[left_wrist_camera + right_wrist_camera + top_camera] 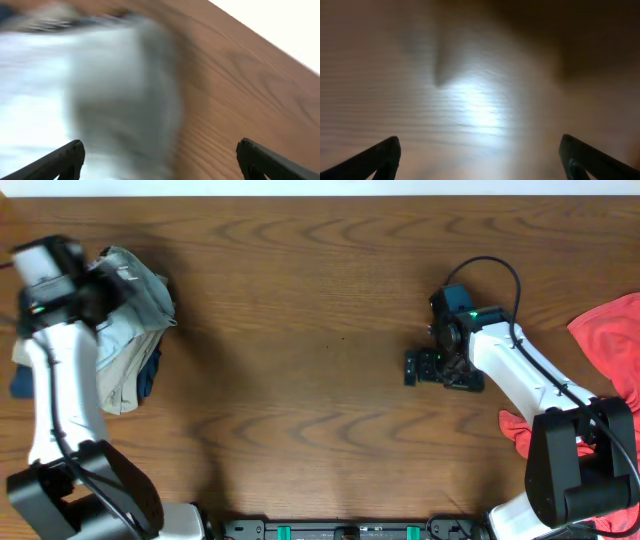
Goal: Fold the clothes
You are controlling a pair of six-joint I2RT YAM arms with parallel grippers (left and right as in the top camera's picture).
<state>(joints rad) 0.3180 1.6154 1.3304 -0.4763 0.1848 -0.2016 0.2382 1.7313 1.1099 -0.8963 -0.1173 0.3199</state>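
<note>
Hard to make out: the left wrist view is motion-blurred. The coral-red garment (608, 338) is cut off by the right edge of the frame.

Pale grey garment (135, 320): bundled pile at the upper left of the worktop (300, 300), with dark blue fabric (150, 380) showing beneath.

Left hand (98, 292): over the pile's upper part, fingers spread, released.

Right hand (420, 367): centre right, low over bare wood, well apart from both garments, fingers spread, empty.
</note>
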